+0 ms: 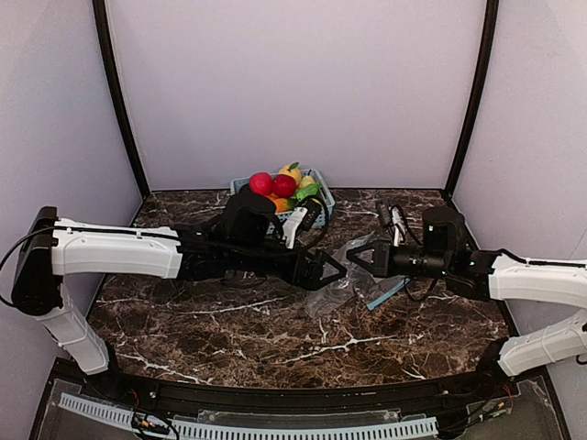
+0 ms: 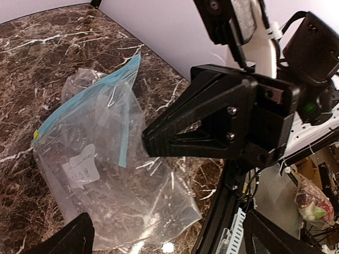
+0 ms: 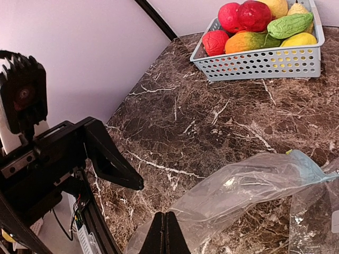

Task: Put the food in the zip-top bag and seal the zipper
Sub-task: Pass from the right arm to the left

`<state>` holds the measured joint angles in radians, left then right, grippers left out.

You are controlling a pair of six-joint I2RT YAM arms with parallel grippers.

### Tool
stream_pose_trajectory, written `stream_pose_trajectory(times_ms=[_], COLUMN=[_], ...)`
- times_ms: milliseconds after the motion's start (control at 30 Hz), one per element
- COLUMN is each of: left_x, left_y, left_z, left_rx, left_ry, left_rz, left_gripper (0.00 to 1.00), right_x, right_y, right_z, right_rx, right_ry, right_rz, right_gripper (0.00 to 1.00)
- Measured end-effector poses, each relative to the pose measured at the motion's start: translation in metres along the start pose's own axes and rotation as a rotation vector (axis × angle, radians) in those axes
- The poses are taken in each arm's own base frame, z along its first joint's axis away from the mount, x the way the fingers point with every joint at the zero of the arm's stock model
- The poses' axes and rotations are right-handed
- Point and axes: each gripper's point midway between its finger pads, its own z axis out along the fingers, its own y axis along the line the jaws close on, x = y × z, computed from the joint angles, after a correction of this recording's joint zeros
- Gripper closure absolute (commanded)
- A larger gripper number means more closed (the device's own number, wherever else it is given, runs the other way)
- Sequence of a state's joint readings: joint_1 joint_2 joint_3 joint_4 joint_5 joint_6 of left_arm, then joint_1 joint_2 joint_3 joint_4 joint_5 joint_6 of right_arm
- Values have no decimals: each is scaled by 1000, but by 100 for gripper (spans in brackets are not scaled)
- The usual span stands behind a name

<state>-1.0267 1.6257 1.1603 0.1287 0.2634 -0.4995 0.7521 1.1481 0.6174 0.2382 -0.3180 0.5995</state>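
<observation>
The zip-top bag (image 1: 341, 278) hangs crinkled over the marble between my two grippers. Its light-blue zipper (image 2: 87, 98) runs along the right edge, and a white label (image 2: 80, 170) shows through the film. My right gripper (image 3: 167, 216) is shut, its tips right on the bag's (image 3: 249, 188) near edge, pinching the film. My left gripper (image 1: 330, 272) stands wide open over the bag (image 2: 111, 180) with nothing between its fingers (image 2: 71, 238). The food (image 1: 282, 183), red round ones (image 3: 253, 15) and a green one (image 3: 288, 24) among them, sits in the basket at the back.
A light-blue mesh basket (image 3: 265, 64) stands against the back wall. A second clear bag (image 3: 312, 219) lies under and beside the first. The two grippers nearly meet tip to tip. The table's black front rail (image 2: 220, 211) runs well in front of the bag.
</observation>
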Motion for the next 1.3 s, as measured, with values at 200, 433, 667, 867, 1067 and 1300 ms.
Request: stream_pose_trajectory(times_ms=[200,433,667,867,1067,1300], left_x=[21,38,33,33,25,27], left_y=[25,38,38,38,38,64], left_z=[20,35,38,44,52,55], left_rx=[-112,-197,-206,-206,-244,-397], left_ry=[81,138,123,123,107,132], left_rz=[31,75,90,94,120,160], left_gripper=[1,1,1,1,1,46], right_x=[-4,-4,-1,2,2,1], right_y=[-3,-9,-15,-27,-31,-34], right_z=[5,8,10,12,16,15], right_rx=[28,54,85,137,159,177], right_ry=[-7,-11,-11,-13,-8,-15], right_rz=[40,76,106,152,184,204], right_gripper=[100,100,100,100,100,100])
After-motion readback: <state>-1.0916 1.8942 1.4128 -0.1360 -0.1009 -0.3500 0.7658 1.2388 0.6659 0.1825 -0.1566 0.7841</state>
